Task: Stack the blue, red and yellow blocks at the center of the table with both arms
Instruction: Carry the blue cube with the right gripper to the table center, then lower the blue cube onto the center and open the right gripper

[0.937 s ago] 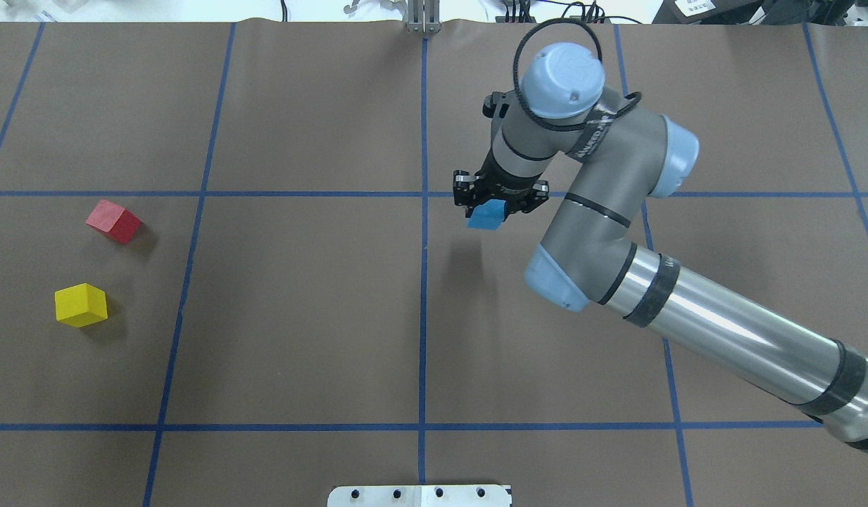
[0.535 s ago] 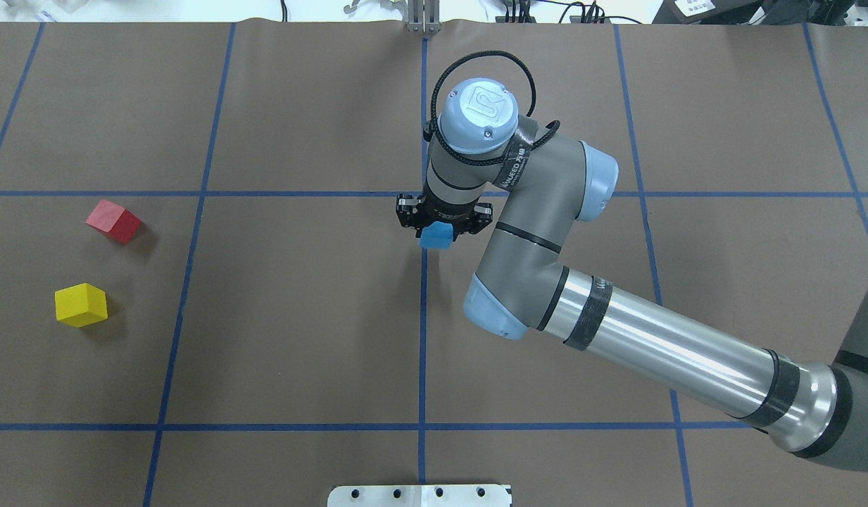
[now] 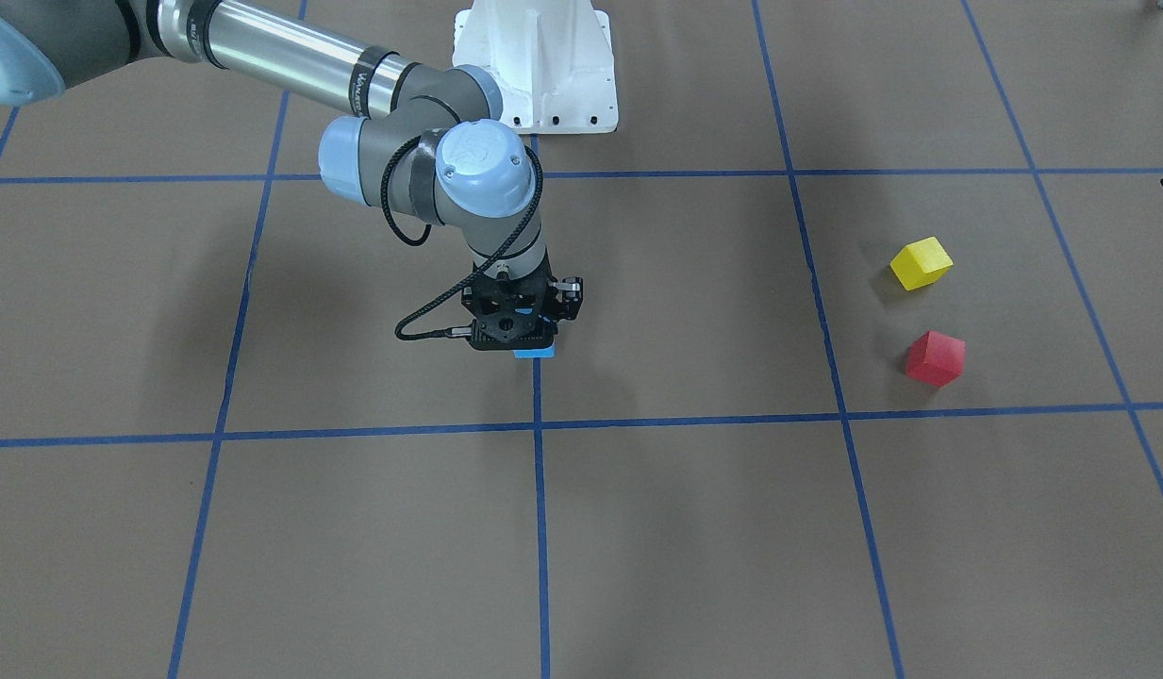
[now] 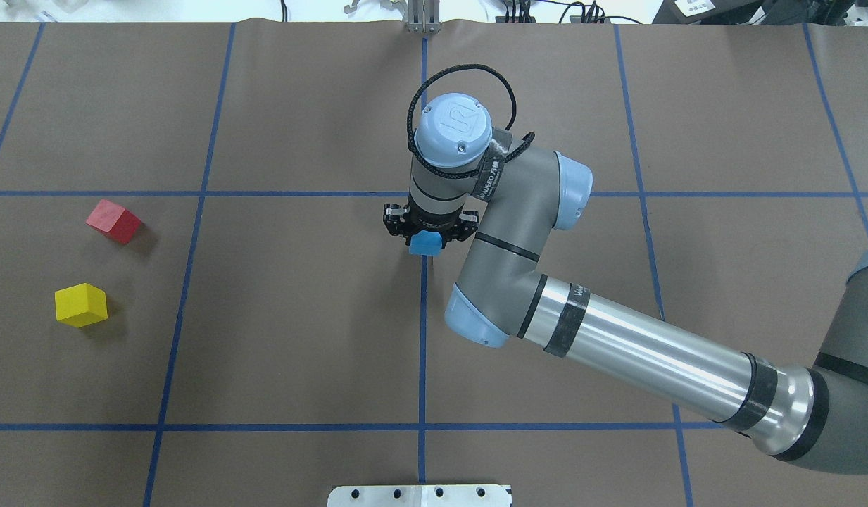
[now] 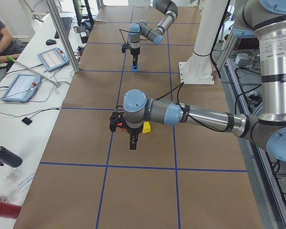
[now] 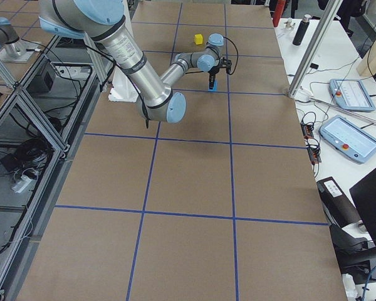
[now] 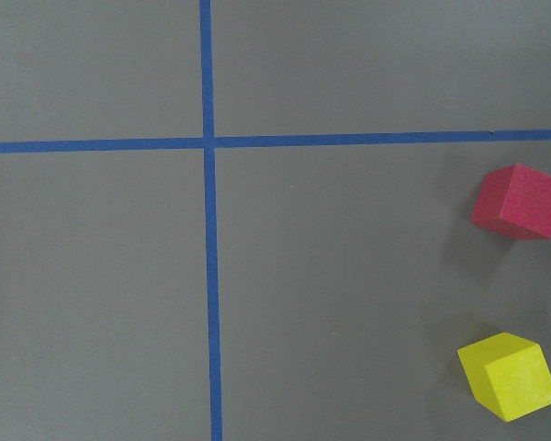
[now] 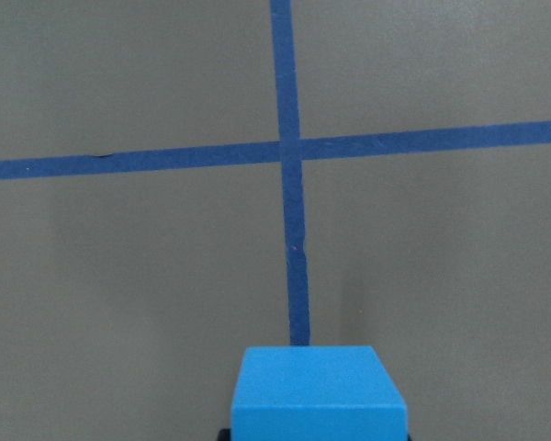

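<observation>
My right gripper (image 4: 425, 241) is shut on the blue block (image 4: 425, 243) and holds it low over the centre blue tape line, just short of the line crossing seen in the right wrist view. The blue block also shows in the right wrist view (image 8: 320, 393) and the front view (image 3: 534, 354). I cannot tell whether it touches the table. The red block (image 4: 114, 221) and the yellow block (image 4: 81, 305) lie at the table's left, apart from each other. Both also show in the left wrist view, red (image 7: 520, 202) and yellow (image 7: 510, 377). My left gripper (image 5: 132, 143) hovers near the yellow block; I cannot tell whether it is open.
The robot's white base (image 3: 534, 66) stands at the table's near edge. Blue tape lines divide the brown table (image 4: 300, 317) into squares. A side desk with tablets (image 5: 21, 86) and a seated operator runs along the far edge.
My right arm has swung left with the blue block, from right of the centre line to over it. The red and yellow blocks have not moved.
</observation>
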Controlling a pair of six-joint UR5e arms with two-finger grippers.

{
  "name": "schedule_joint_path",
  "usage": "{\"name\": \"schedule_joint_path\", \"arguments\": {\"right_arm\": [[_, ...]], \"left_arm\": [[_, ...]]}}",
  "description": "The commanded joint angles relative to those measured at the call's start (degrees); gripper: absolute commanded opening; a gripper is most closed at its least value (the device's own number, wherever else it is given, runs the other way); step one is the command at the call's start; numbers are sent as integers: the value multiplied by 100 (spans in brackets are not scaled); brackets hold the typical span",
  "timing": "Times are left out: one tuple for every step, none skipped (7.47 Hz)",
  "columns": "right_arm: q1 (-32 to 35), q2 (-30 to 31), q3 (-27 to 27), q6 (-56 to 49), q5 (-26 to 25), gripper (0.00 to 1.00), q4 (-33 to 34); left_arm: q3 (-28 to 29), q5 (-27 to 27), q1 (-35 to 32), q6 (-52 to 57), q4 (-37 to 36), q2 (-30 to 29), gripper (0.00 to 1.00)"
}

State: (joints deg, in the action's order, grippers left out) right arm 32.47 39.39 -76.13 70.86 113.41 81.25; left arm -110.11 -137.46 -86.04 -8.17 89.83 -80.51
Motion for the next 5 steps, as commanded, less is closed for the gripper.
{"name": "schedule_joint_path", "arguments": {"right_arm": [[-4,-19,98,-19,-65,0,-4],[-13,-36,107,-28,-74,0,-4],[-13,-97,194,-63,-74,0,-4],[-13,-124,238,-246,-82,0,-4],[-13,-124,239,-257,-83,0,-4]], "left_arm": [[-2,0,0,-9,0,0,100],[-2,0,0,-9,0,0,100],[-11,-9,0,-9,0,0,100],[-20,-9,0,-9,0,0,100],[-28,-70,0,-18,0,0,100]]}}
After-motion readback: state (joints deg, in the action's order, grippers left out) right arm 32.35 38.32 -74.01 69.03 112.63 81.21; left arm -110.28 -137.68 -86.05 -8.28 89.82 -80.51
